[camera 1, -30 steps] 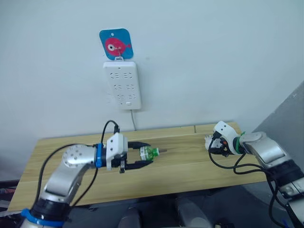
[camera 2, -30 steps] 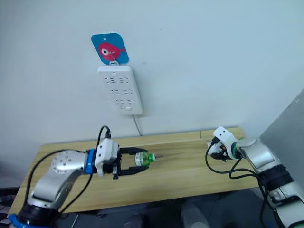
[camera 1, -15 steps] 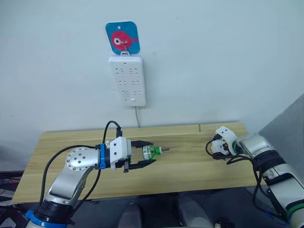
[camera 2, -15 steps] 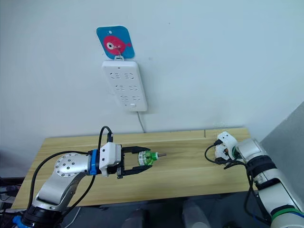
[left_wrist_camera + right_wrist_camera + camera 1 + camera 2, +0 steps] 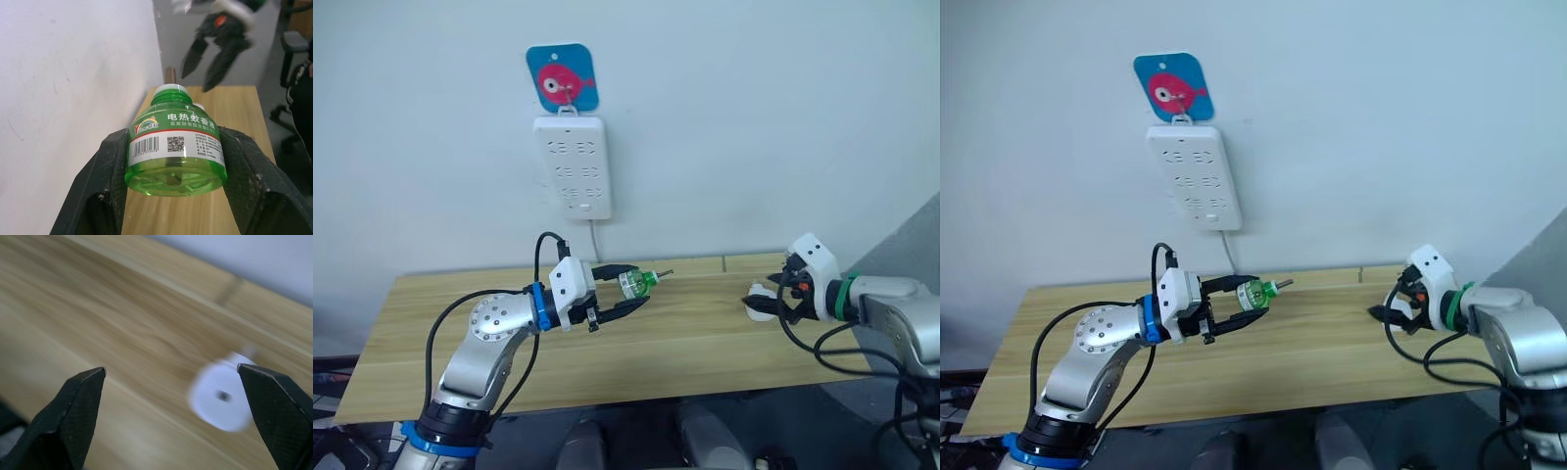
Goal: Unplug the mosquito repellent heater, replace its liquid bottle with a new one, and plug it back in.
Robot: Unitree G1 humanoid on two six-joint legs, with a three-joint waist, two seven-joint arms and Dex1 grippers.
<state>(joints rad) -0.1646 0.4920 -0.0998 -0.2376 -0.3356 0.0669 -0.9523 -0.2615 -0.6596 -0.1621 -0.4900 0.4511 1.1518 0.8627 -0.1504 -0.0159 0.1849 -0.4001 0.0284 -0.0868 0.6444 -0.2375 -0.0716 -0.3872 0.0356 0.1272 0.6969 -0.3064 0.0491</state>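
A white multi-socket power strip (image 5: 572, 166) hung upright on the pale wall, just below a blue square hook plate (image 5: 562, 77) printed with a pink fish; its white cord (image 5: 595, 242) dropped behind the back edge of the light wooden table (image 5: 460, 343). The tabletop was smooth, straight-grained planking with a seam running along its far side.

Over the middle of the table the left gripper (image 5: 625, 294) pinched a green liquid bottle (image 5: 637, 283) between its two black fingers (image 5: 105, 186), holding it in the air with the neck pointing toward the robot's right. The bottle was clear green plastic, squat and round, with a white printed label carrying a barcode and a QR code, and a thin dark wick rod stood out of its white-rimmed neck.

Near the table's right end the mosquito repellent heater (image 5: 222, 398) lay on the wood, a small rounded white plastic body with a dark hole in its face. The right gripper (image 5: 773, 302) hung just beside it with its pointed black fingers (image 5: 73, 406) spread wide, nothing between them. Nothing stood between the bottle and the heater, which lay well apart.
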